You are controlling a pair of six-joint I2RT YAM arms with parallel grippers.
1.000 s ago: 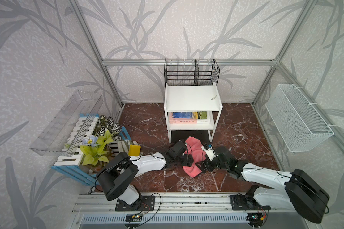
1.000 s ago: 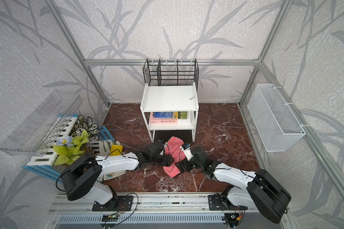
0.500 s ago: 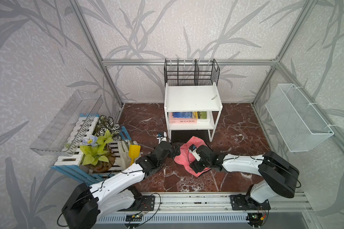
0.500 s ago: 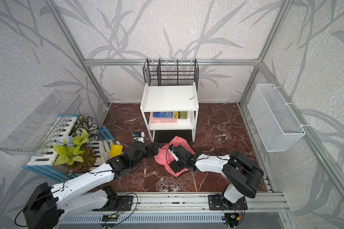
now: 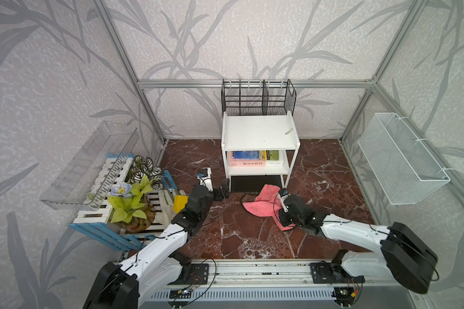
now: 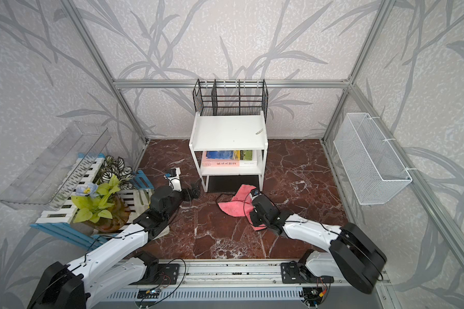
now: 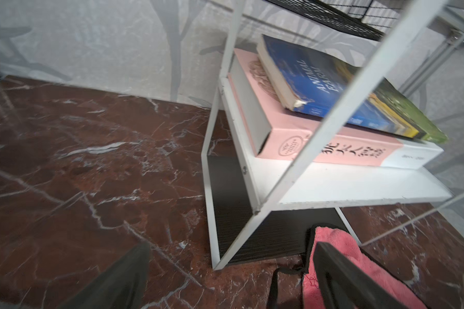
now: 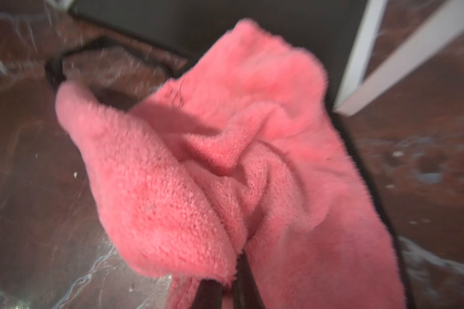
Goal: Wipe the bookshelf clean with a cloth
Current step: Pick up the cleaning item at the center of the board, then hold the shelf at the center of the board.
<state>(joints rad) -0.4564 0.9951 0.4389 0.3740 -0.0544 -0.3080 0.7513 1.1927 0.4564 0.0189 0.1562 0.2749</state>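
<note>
My left tool [image 5: 223,190]: released, jaws wide, high over tabletop [image 5: 198,157].
Bookshelf [image 5: 259,132]: centre rear, books [image 5: 255,158] inside.
Cloth [image 5: 261,203]: crumpled on tabletop, just before bookshelf.
My right tool [image 8: 225,287]: clenched on cloth's near fold.

— Where is the bookshelf [image 5: 257,131]?
— At my twelve o'clock, standing upright. It has white boards on a thin white frame, with books [image 5: 255,159] stacked flat on the lower board.
— And the cloth [image 5: 260,206]?
— At the shelf's six o'clock, crumpled on the floor [image 5: 319,171], pink side up, dark edge showing. My right pincer [image 8: 227,291] pinches one fold.
</note>
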